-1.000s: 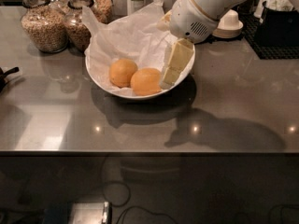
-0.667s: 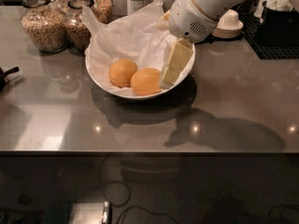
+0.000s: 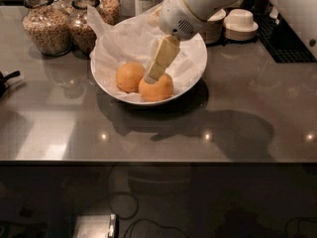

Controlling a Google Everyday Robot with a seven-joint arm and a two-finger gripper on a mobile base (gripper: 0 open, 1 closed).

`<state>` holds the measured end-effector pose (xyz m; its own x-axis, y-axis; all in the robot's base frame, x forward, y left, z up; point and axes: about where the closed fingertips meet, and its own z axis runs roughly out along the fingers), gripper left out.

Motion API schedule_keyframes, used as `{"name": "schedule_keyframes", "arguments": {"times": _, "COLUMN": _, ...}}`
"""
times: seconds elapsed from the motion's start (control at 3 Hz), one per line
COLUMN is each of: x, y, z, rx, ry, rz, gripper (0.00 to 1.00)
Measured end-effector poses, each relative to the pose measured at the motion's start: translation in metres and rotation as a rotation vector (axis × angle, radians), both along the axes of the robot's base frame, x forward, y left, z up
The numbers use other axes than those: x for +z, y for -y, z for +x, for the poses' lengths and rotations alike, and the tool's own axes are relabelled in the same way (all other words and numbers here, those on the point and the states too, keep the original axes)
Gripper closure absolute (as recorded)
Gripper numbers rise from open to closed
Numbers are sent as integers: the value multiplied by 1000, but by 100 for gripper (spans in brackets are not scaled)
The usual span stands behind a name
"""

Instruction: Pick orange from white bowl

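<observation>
The white bowl [image 3: 195, 66], lined with crumpled white paper, stands on the grey counter at the back centre. Two oranges lie in it. The orange [image 3: 158, 89], the wider and deeper-coloured one, lies at the bowl's front. The smaller, yellower one [image 3: 129, 77] lies to its left, touching it. My gripper [image 3: 152, 77] reaches down from the white arm at the upper right. Its cream tip is above the bowl, over the top left of the orange, between the two fruits.
Two glass jars of grain [image 3: 45, 26] stand at the back left, close to the bowl. Stacked cream bowls [image 3: 240, 24] and a black rack [image 3: 290, 41] are at the back right. A dark object [image 3: 6, 81] sits at the left edge. The counter's front edge [image 3: 158, 160] runs across.
My gripper has moved left from the bowl's right side to above the front orange. The oranges and bowl have not moved.
</observation>
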<state>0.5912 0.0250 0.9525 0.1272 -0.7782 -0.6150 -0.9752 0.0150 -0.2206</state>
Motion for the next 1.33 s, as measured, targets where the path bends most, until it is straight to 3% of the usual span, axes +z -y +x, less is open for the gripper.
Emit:
{"name": "schedule_keyframes", "arguments": {"times": 0.33, "x": -19, "y": -18, "z": 15, "rx": 0, "ry": -52, "rz": 45, "gripper": 0}}
{"name": "schedule_keyframes", "arguments": {"times": 1.0, "x": -79, "y": -24, "z": 31, "rx": -48, "ry": -188, "rz": 77, "gripper": 0}}
{"name": "schedule_keyframes", "arguments": {"times": 1.33, "x": -93, "y": -19, "z": 35, "rx": -77, "ry": -214, "rz": 79, "gripper": 0}}
